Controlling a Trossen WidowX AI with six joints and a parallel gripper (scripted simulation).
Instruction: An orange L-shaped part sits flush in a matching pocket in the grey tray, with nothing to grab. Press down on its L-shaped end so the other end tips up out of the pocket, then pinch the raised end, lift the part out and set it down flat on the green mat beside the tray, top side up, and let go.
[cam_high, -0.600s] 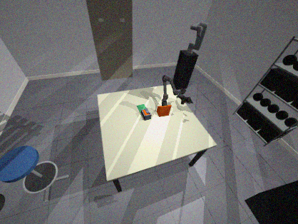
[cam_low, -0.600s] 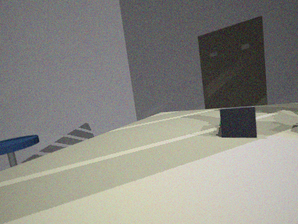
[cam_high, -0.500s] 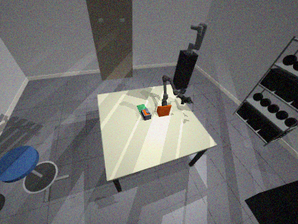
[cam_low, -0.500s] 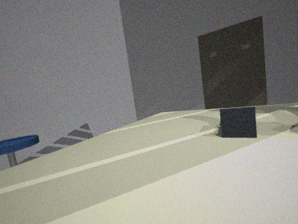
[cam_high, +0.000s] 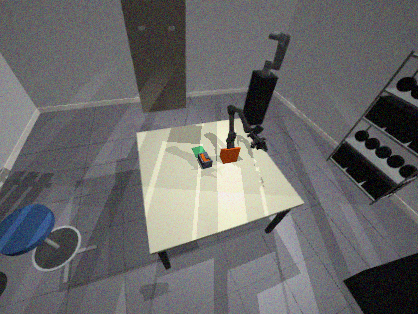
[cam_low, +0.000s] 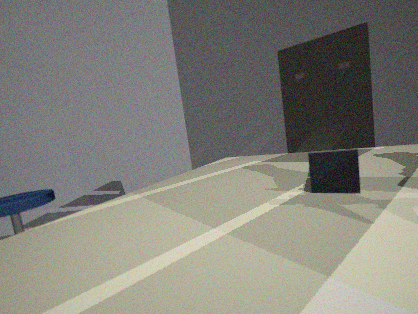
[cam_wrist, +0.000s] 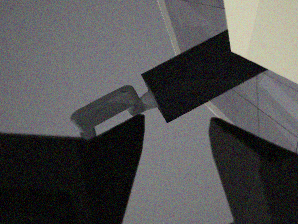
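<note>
The grey tray (cam_high: 208, 165) sits near the middle of the table's far half, with the orange L-shaped part (cam_high: 204, 158) lying in its pocket. The green mat (cam_high: 198, 150) lies just behind the tray. In the exterior view the tray (cam_low: 334, 171) shows only as a dark block; the part is hidden there. My gripper (cam_high: 260, 144) (cam_wrist: 176, 123) hangs in the air near the table's right edge, well to the right of the tray. Its fingers stand partly apart with nothing between them. The wrist view looks at the wall, not at the tray.
An orange panel (cam_high: 230, 154) stands by the arm's base (cam_high: 231, 139), right of the tray. A black column (cam_high: 259, 96) (cam_wrist: 200, 75) stands behind the table. A shelf rack (cam_high: 387, 140) is at the right, a blue stool (cam_high: 26, 228) (cam_low: 25, 201) at the left.
</note>
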